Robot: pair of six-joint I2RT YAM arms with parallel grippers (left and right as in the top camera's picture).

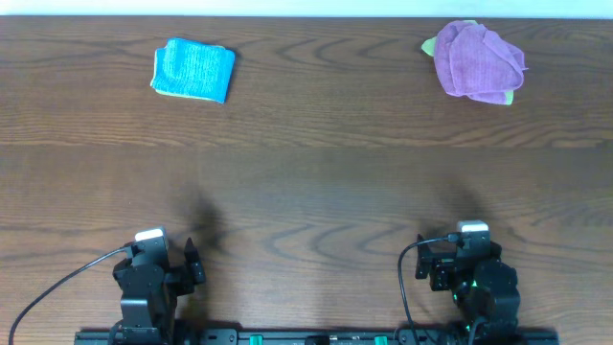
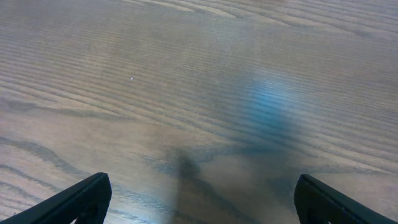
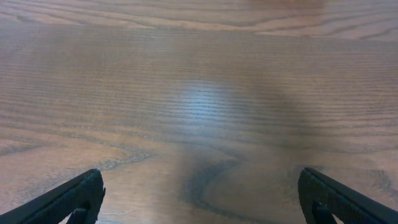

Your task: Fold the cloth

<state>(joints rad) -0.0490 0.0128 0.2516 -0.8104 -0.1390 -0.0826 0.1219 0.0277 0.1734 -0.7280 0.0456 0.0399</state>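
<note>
A blue cloth point(image 1: 193, 70) lies folded in a neat square at the far left of the wooden table. A purple cloth point(image 1: 477, 60) lies crumpled in a heap at the far right, with a green cloth edge point(image 1: 508, 97) showing under it. My left gripper point(image 1: 177, 257) rests near the table's front edge at the left, open and empty; its wrist view point(image 2: 200, 198) shows only bare wood between the fingers. My right gripper point(image 1: 460, 261) rests near the front edge at the right, open and empty, with bare wood between its fingers point(image 3: 200, 198). Both are far from the cloths.
The brown wooden table point(image 1: 316, 172) spans the whole view. A black rail point(image 1: 316, 336) with the arm bases runs along the front edge. A pale wall strip lies beyond the far edge.
</note>
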